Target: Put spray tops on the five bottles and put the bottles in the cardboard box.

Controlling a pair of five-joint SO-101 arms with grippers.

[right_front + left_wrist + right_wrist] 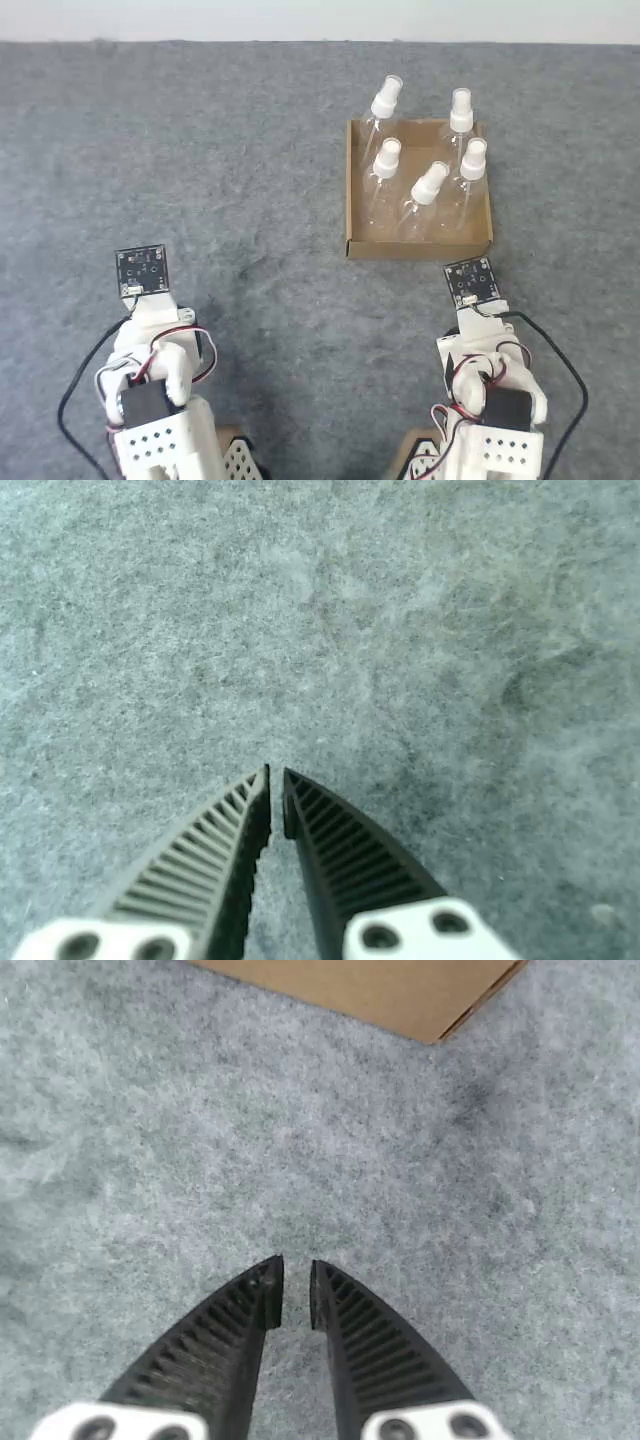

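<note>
Five bottles — spray tops on — in cardboard box

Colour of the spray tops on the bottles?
The spray tops are white, best seen in the high view.

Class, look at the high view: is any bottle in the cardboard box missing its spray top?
No, all five bottles in the cardboard box carry white spray tops.
</note>
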